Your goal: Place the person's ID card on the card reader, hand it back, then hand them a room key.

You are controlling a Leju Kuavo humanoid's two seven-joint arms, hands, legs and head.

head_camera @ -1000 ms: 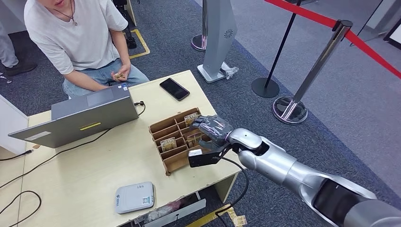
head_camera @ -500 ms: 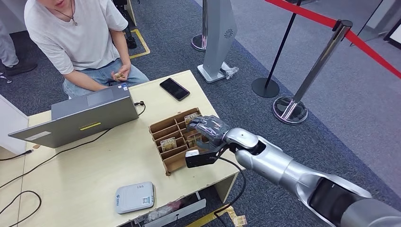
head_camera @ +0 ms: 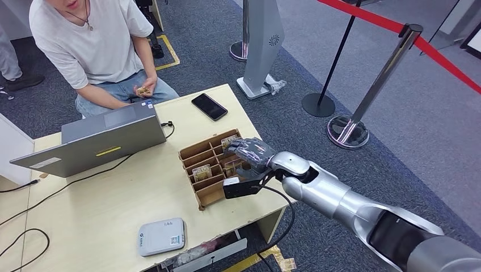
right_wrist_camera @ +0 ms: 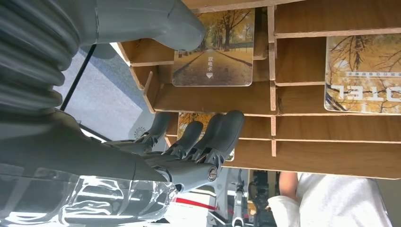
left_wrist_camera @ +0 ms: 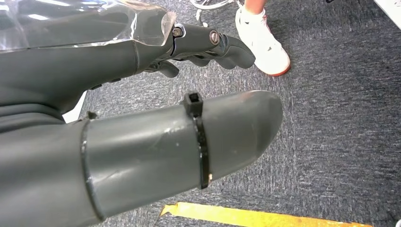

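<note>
My right hand (head_camera: 253,156) reaches over the right side of the wooden card holder (head_camera: 192,149) on the table, where room key cards (head_camera: 201,171) stand in slots. In the right wrist view the thumb (right_wrist_camera: 182,26) touches the edge of one key card (right_wrist_camera: 213,54), and the fingers (right_wrist_camera: 208,137) lie over the slot beside it; nothing is pinched. Another key card (right_wrist_camera: 361,71) stands further along. The person (head_camera: 91,39) across the table holds a key card (head_camera: 143,90) in both hands. My left hand (left_wrist_camera: 142,99) hangs over the carpet, holding nothing.
A white card reader (head_camera: 161,236) lies near the table's front edge. An open laptop (head_camera: 96,139) with cables sits at the left and a black phone (head_camera: 209,106) at the far edge. Stanchions with a red belt (head_camera: 391,62) stand on the right.
My right hand has shifted slightly left and lower into the card holder. The person and the things on the table have not moved.
</note>
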